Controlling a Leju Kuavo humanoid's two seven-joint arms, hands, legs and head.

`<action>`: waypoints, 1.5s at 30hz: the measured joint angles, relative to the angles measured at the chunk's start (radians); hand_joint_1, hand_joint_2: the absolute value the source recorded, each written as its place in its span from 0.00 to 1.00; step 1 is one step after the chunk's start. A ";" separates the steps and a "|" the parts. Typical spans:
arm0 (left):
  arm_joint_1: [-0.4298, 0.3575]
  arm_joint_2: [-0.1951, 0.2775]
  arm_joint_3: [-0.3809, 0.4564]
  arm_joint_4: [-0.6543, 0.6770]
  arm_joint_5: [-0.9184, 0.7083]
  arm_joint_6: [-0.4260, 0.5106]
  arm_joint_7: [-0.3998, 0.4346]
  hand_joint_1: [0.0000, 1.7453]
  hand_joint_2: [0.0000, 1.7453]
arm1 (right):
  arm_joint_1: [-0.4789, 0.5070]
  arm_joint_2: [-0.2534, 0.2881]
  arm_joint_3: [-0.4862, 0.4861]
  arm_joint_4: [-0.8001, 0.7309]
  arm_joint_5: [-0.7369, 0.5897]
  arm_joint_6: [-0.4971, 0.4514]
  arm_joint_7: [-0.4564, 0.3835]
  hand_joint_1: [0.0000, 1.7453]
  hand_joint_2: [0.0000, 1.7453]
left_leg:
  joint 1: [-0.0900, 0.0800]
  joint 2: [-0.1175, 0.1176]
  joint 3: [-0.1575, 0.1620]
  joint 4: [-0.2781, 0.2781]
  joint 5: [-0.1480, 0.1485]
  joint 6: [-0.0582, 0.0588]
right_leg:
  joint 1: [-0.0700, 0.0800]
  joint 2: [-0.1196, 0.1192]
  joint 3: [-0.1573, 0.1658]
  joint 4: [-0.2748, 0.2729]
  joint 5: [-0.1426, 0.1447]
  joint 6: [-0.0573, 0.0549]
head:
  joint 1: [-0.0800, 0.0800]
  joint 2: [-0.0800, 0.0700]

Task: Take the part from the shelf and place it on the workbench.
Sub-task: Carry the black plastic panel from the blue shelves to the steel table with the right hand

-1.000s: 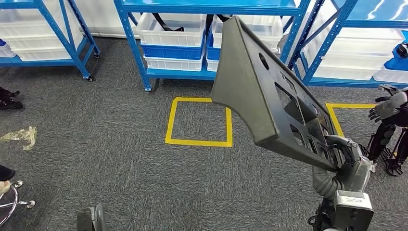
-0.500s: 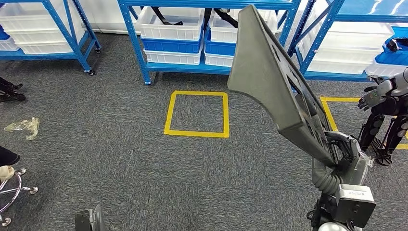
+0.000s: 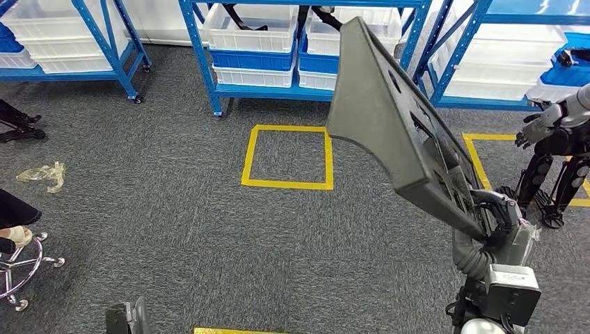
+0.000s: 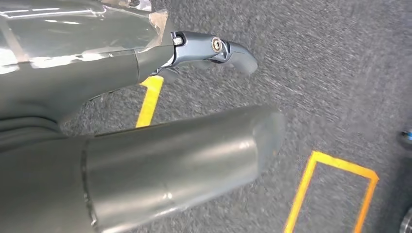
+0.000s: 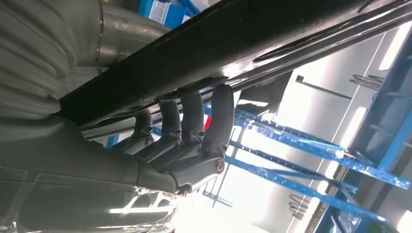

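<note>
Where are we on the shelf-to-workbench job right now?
Pickup looks done: the right hand holds the large grey part by its lower edge, tilted up, clear of the blue shelves. Left hand hangs empty over the carpet. Placing remains; I cannot see a workbench.

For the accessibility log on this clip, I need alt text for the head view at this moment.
The robot's right hand grips the lower end of a large grey panel part, which rises tilted over grey carpet. Behind it stand blue shelves holding white bins, with a yellow tape square on the floor in front.
</note>
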 joint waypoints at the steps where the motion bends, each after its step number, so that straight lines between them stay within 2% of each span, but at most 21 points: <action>1: 0.000 0.000 -0.001 0.000 0.001 0.000 -0.001 0.00 0.00 | 0.000 -0.001 0.000 0.003 0.007 -0.004 0.000 1.00 1.00 | 0.000 -0.001 -0.002 0.001 0.004 -0.006 | 0.002 0.001 -0.004 0.000 0.001 -0.007 | -0.002 0.000; 4: 0.001 0.003 -0.004 0.000 0.004 0.002 -0.005 0.00 0.00 | -0.001 -0.004 0.000 0.009 0.031 -0.019 0.000 1.00 1.00 | 0.006 -0.005 -0.024 0.041 -0.029 -0.020 | -0.008 -0.006 -0.017 -0.001 0.012 -0.040 | -0.005 0.000; 6: 0.001 0.004 -0.006 0.000 0.006 0.003 -0.007 0.00 0.00 | -0.001 -0.005 0.000 0.011 0.039 -0.024 0.001 1.00 1.00 | 0.008 -0.008 -0.070 0.149 -0.105 -0.027 | -0.006 -0.014 -0.026 -0.002 0.021 -0.059 | -0.008 0.000; 8: 0.003 0.004 -0.008 0.001 0.007 0.003 -0.009 0.00 0.00 | 0.001 -0.005 0.000 0.014 0.045 -0.027 0.001 1.00 1.00 | 0.008 -0.009 -0.115 0.265 -0.157 -0.032 | -0.002 -0.025 -0.036 -0.001 0.026 -0.067 | -0.010 0.000; 10: 0.005 0.005 -0.008 0.003 0.008 0.003 -0.010 0.00 0.00 | 0.004 -0.005 0.000 0.017 0.051 -0.030 0.002 1.00 1.00 | 0.009 -0.007 -0.103 0.270 -0.138 -0.034 | 0.001 -0.038 -0.039 0.000 0.028 -0.069 | -0.010 0.000; 12: 0.005 0.006 -0.008 0.004 0.008 0.003 -0.011 0.00 0.00 | 0.006 -0.005 0.000 0.018 0.057 -0.035 0.003 1.00 1.00 | 0.011 0.012 -0.030 0.151 -0.075 -0.030 | 0.003 -0.051 -0.038 0.001 0.027 -0.068 | -0.011 0.000; 14: 0.003 0.007 -0.009 0.004 0.008 0.003 -0.012 0.00 0.00 | 0.007 -0.005 0.000 0.018 0.060 -0.038 0.003 1.00 1.00 | 0.004 0.043 0.028 0.043 -0.041 -0.023 | 0.010 -0.066 -0.039 0.003 0.027 -0.064 | -0.011 0.000; 16: 0.002 0.007 -0.009 0.004 0.008 0.003 -0.012 0.00 0.00 | 0.007 -0.005 0.000 0.018 0.062 -0.039 0.004 1.00 1.00 | -0.004 0.048 0.036 0.012 -0.042 -0.013 | 0.018 -0.082 -0.042 0.004 0.028 -0.056 | -0.010 0.000; 18: 0.002 0.007 -0.009 0.004 0.008 0.003 -0.013 0.00 0.00 | 0.008 -0.005 0.000 0.018 0.065 -0.040 0.006 1.00 1.00 | -0.002 0.028 0.032 0.002 -0.037 0.002 | 0.017 -0.086 -0.047 0.010 0.022 -0.047 | -0.010 0.000; 20: 0.002 0.006 -0.010 0.004 0.009 0.003 -0.013 0.00 0.00 | 0.009 -0.005 0.000 0.018 0.070 -0.041 0.009 1.00 1.00 | 0.003 0.010 0.028 -0.005 -0.028 0.017 | 0.014 -0.052 -0.075 0.070 -0.014 -0.046 | -0.007 0.000; 22: 0.001 0.007 -0.011 0.004 0.009 0.003 -0.014 0.00 0.00 | 0.013 -0.008 0.000 0.018 0.075 -0.042 0.012 1.00 1.00 | 0.004 -0.009 0.021 -0.006 -0.022 0.025 | 0.010 -0.015 -0.138 0.209 -0.074 -0.052 | -0.003 0.000; 24: 0.002 0.007 -0.011 0.005 0.009 0.003 -0.015 0.00 0.00 | 0.018 -0.009 0.000 0.018 0.078 -0.042 0.015 1.00 1.00 | 0.004 -0.031 0.016 -0.005 -0.019 0.025 | 0.009 -0.006 -0.183 0.308 -0.103 -0.047 | -0.003 0.000; 26: 0.004 0.006 -0.012 0.005 0.009 0.002 -0.015 0.00 0.00 | 0.019 -0.010 0.000 0.018 0.078 -0.042 0.016 1.00 1.00 | 0.005 -0.055 0.016 -0.003 -0.016 0.022 | 0.006 -0.001 -0.155 0.253 -0.068 -0.028 | -0.003 0.000; 28: 0.003 0.007 -0.012 0.005 0.010 0.002 -0.015 0.00 0.00 | 0.018 -0.010 0.000 0.018 0.078 -0.042 0.016 1.00 1.00 | 0.003 -0.078 0.013 0.003 -0.015 0.016 | -0.002 0.028 -0.086 0.107 -0.011 -0.012 | -0.002 0.000; 30: 0.003 0.007 -0.012 0.005 0.010 0.002 -0.016 0.00 0.00 | 0.018 -0.011 0.000 0.018 0.078 -0.042 0.016 1.00 1.00 | 0.001 -0.098 0.003 0.010 -0.013 0.004 | -0.005 0.054 -0.050 0.027 0.014 -0.013 | -0.004 0.000; 33: 0.008 0.009 -0.012 0.006 0.011 0.003 -0.016 0.00 0.00 | 0.016 -0.012 0.000 0.018 0.078 -0.042 0.017 1.00 1.00 | 0.004 -0.114 -0.010 0.012 -0.006 -0.015 | -0.003 0.036 -0.052 0.026 0.020 -0.030 | -0.004 0.000; 35: 0.008 0.011 -0.013 0.006 0.011 0.004 -0.016 0.00 0.00 | 0.014 -0.012 0.000 0.018 0.078 -0.043 0.017 1.00 1.00 | 0.004 -0.080 -0.033 0.060 -0.039 -0.023 | -0.007 0.015 -0.052 0.023 0.025 -0.046 | -0.010 0.000; 38: 0.006 0.012 -0.013 0.007 0.011 0.006 -0.016 0.00 0.00 | 0.017 -0.012 -0.001 0.018 0.077 -0.044 0.017 1.00 1.00 | 0.005 -0.021 -0.121 0.254 -0.136 -0.033 | -0.001 -0.020 -0.055 0.023 0.025 -0.059 | -0.018 0.000; 40: 0.008 0.013 -0.013 0.007 0.011 0.007 -0.016 0.00 0.00 | 0.017 -0.012 -0.001 0.018 0.077 -0.045 0.018 1.00 1.00 | 0.005 -0.014 -0.143 0.308 -0.144 -0.034 | 0.002 -0.043 -0.056 0.023 0.025 -0.060 | -0.019 0.000; 42: 0.009 0.014 -0.013 0.007 0.011 0.010 -0.017 0.00 0.00 | 0.016 -0.012 -0.001 0.018 0.076 -0.045 0.021 1.00 1.00 | 0.004 0.000 -0.089 0.212 -0.087 -0.027 | 0.004 -0.064 -0.053 0.023 0.024 -0.060 | -0.019 0.000; 45: 0.003 0.017 -0.012 0.007 0.011 0.014 -0.019 0.00 0.00 | 0.015 -0.012 0.000 0.018 0.078 -0.041 0.027 1.00 1.00 | -0.008 0.057 0.003 0.037 -0.030 -0.011 | 0.015 -0.090 -0.051 0.024 0.020 -0.057 | -0.017 0.000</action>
